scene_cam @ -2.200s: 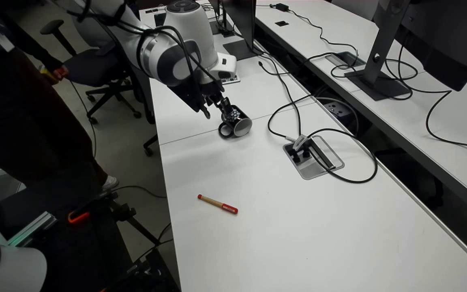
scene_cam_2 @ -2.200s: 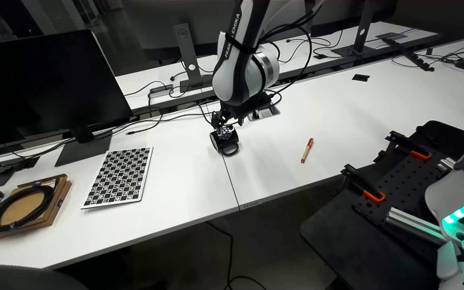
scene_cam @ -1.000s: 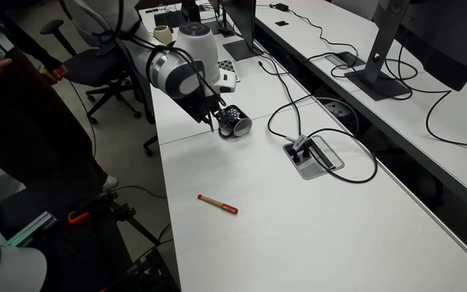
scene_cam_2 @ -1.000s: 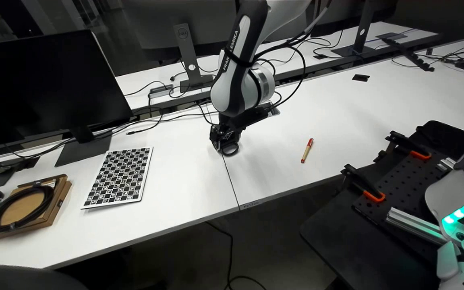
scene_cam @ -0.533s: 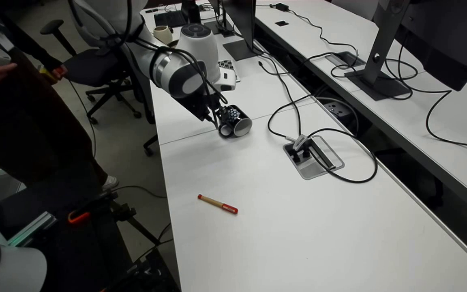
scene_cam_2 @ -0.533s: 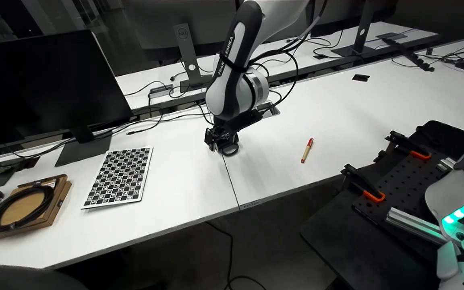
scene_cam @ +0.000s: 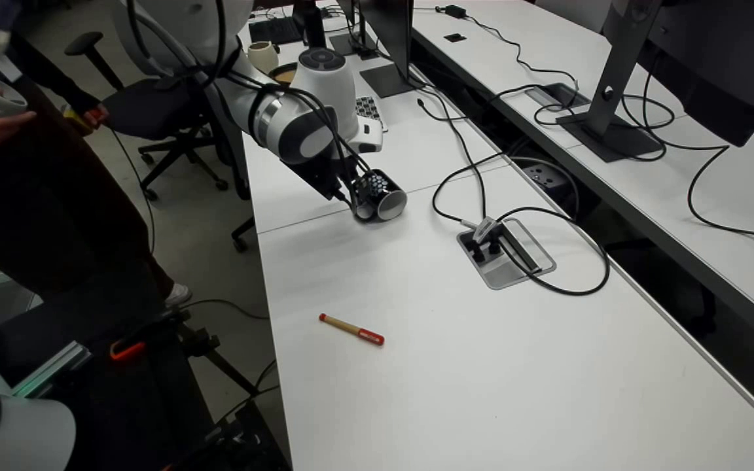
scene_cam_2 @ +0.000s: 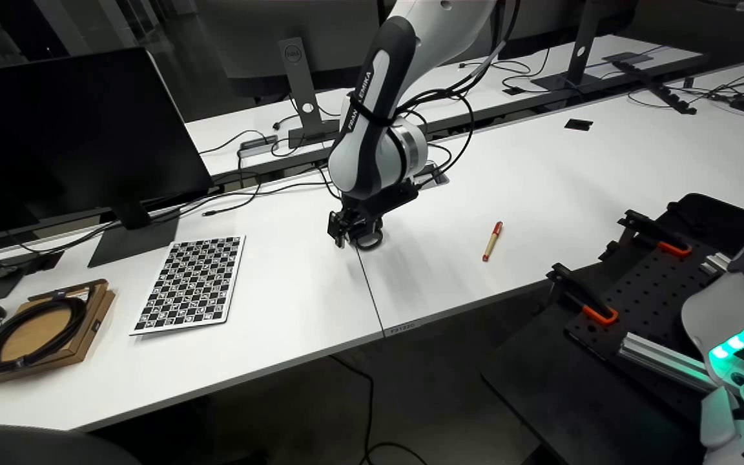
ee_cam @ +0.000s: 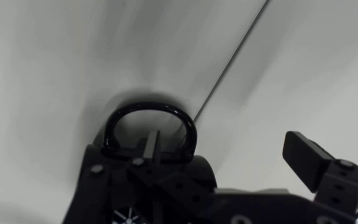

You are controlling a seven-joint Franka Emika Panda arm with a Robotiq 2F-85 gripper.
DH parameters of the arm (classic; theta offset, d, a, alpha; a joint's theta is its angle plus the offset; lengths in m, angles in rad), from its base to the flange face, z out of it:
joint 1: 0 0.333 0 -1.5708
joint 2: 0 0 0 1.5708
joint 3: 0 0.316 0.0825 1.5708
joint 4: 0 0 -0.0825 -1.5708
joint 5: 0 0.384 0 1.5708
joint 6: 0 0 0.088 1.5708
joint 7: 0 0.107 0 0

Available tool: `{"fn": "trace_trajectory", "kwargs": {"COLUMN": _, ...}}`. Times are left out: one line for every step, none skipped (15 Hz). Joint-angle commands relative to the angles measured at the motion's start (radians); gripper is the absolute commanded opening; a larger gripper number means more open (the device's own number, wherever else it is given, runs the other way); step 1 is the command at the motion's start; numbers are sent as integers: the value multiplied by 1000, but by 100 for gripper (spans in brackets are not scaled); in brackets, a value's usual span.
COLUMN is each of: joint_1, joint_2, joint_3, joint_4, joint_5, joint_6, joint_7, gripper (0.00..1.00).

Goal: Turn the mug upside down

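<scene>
The black mug [scene_cam: 382, 195] lies on its side across a seam [scene_cam: 305, 220] in the surface [scene_cam: 482, 366], about midway between the long edges. The hand [ee_cam: 228, 152] holds nothing, jaws spread wide; in the wrist view one fingertip [ee_cam: 152, 147] overlaps the mug's handle [ee_cam: 149, 106], the other stands clear.

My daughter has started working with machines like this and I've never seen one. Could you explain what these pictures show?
The machine is a robot arm with a two-fingered end effector. Two pictures come from cameras outside the robot, looking over the white desk; the close-up comes from a camera on its wrist. On the desk, a black mug lies on its side, away from a red-and-tan pen and a checkered board. Nothing looks held: the jaws stand open, one overlapping the mug's handle in the wrist view, the other clear of it. Contact is hard to judge.
</scene>
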Motion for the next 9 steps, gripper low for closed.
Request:
{"fn": "trace_trajectory", "kwargs": {"joint_1": 7, "joint_2": 42, "joint_3": -10, "joint_4": 60, "joint_5": -13, "joint_6": -21, "joint_7": 6, "gripper": 100}}
{"fn": "trace_trajectory", "kwargs": {"joint_1": 6, "joint_2": 48, "joint_3": -10, "joint_4": 69, "joint_5": -11, "joint_6": -22, "joint_7": 8, "gripper": 100}}
{"fn": "trace_trajectory", "kwargs": {"joint_1": 7, "joint_2": 54, "joint_3": -13, "joint_4": 76, "joint_5": -11, "joint_6": -24, "joint_7": 10, "gripper": 100}}
{"fn": "trace_trajectory", "kwargs": {"joint_1": 8, "joint_2": 61, "joint_3": -16, "joint_4": 86, "joint_5": -10, "joint_6": -26, "joint_7": 13, "gripper": 100}}
{"fn": "trace_trajectory", "kwargs": {"joint_1": 10, "joint_2": 67, "joint_3": -19, "joint_4": 94, "joint_5": -10, "joint_6": -28, "joint_7": 15, "gripper": 100}}
{"fn": "trace_trajectory", "kwargs": {"joint_1": 10, "joint_2": 74, "joint_3": -22, "joint_4": 102, "joint_5": -9, "joint_6": -31, "joint_7": 17, "gripper": 100}}
{"fn": "trace_trajectory", "kwargs": {"joint_1": 11, "joint_2": 79, "joint_3": -26, "joint_4": 109, "joint_5": -9, "joint_6": -34, "joint_7": 19, "gripper": 100}}
{"fn": "trace_trajectory", "kwargs": {"joint_1": 13, "joint_2": 85, "joint_3": -30, "joint_4": 115, "joint_5": -9, "joint_6": -36, "joint_7": 22, "gripper": 100}}
{"fn": "trace_trajectory", "kwargs": {"joint_1": 13, "joint_2": 90, "joint_3": -33, "joint_4": 121, "joint_5": -9, "joint_6": -37, "joint_7": 24, "gripper": 100}}
